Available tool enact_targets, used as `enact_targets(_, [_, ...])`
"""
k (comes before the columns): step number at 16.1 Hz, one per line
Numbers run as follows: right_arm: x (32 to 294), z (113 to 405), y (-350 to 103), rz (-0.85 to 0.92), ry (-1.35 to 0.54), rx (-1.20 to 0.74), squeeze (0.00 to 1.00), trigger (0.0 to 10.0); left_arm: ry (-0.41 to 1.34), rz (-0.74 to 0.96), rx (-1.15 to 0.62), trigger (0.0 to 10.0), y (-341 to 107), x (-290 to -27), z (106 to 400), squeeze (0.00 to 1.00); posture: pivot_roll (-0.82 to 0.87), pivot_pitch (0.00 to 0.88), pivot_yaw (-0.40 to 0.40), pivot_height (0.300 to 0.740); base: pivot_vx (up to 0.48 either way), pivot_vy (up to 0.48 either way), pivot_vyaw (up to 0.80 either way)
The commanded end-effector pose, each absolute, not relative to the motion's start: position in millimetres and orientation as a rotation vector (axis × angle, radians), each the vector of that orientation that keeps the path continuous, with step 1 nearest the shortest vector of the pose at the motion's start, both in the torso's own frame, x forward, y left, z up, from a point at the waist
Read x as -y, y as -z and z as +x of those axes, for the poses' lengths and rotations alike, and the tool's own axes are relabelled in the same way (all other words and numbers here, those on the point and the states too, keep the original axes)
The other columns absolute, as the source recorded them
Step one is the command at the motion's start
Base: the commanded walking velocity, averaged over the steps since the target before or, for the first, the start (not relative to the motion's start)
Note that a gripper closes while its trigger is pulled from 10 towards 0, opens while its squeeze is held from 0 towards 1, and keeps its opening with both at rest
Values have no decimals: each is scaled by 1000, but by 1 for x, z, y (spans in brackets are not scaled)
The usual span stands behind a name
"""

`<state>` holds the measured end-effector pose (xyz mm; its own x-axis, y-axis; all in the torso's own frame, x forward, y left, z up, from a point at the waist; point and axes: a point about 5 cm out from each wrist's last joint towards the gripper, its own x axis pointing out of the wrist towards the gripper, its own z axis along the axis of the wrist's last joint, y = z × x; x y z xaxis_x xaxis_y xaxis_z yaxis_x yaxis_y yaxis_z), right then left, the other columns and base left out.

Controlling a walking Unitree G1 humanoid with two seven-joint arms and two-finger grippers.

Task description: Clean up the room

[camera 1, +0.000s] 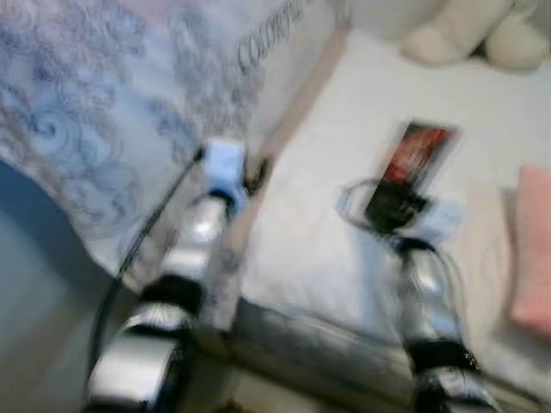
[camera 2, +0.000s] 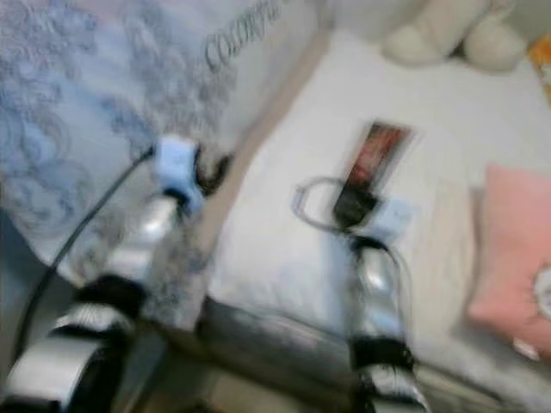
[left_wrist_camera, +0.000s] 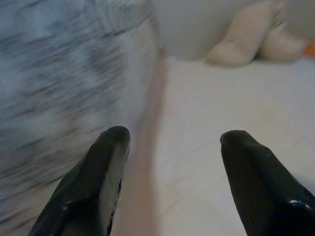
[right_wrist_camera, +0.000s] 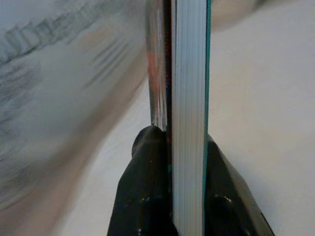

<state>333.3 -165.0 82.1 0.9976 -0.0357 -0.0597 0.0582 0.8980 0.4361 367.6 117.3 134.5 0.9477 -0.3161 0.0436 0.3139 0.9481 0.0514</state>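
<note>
My right gripper (camera 1: 398,206) is shut on a book (camera 1: 413,165) with a dark red cover, held over the white bed sheet (camera 1: 301,232). In the right wrist view the book's white page edge (right_wrist_camera: 189,118) stands clamped between the two black fingers (right_wrist_camera: 147,196). My left gripper (left_wrist_camera: 172,142) is open with nothing between its fingers (left_wrist_camera: 98,177), hovering by the edge of the blue-patterned duvet (camera 1: 112,103). The head views are blurred.
A pink pillow (camera 2: 508,258) lies at the bed's right side. A cream plush toy (camera 1: 473,34) sits at the head of the bed. The bed's grey front edge (camera 1: 310,344) runs below my arms.
</note>
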Motion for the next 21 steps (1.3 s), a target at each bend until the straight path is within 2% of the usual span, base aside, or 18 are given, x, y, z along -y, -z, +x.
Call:
enact_targets(1, [173, 342, -76, 582, 31, -133, 0, 0, 371, 64, 33, 10000, -131, -112, 363, 0, 112, 0, 111, 740, 0, 0, 0])
enact_targets(3, [178, 346, -68, 665, 11, -212, 0, 0, 398, 99, 42, 10000, -133, -114, 359, 0, 179, 0, 97, 740, 0, 0, 0])
enact_targets(5, [187, 340, -56, 663, 27, -286, 0, 0, 378, 90, 45, 10000, -136, -120, 357, 0, 200, 0, 93, 740, 0, 0, 0])
enact_targets(9, [218, 330, -43, 481, 52, -394, 0, 0, 369, 96, 21, 10000, -135, -128, 346, 0, 233, 44, 103, 740, 0, 0, 0])
enact_targets(11, [230, 329, -44, 434, 72, -412, 0, 0, 376, 96, 5, 10000, -133, -127, 342, 0, 227, 45, 105, 740, 0, 0, 0])
enact_targets(14, [259, 328, -54, 261, 127, -419, 0, 0, 385, 76, -3, 10000, -133, -120, 339, 0, 215, 42, 94, 740, 0, 0, 0])
enact_targets(16, [260, 329, -56, 243, 121, -426, 0, 0, 482, 62, 11, 10000, -134, -106, 332, 0, 207, 46, 91, 740, 0, 0, 0])
enact_targets(18, [262, 329, -55, 257, 143, -446, 0, 0, 839, 24, 52, 10000, -142, -68, 301, 0, 214, 56, 86, 740, 0, 0, 0])
enact_targets(19, [266, 327, -54, 255, 164, -457, 0, 0, 946, 40, 43, 10000, -142, -58, 287, 0, 224, 62, 88, 740, 0, 0, 0])
enact_targets(21, [273, 325, -55, 217, 202, -455, 0, 0, 975, 63, 37, 10000, -141, -56, 280, 0, 229, 67, 92, 740, 0, 0, 0])
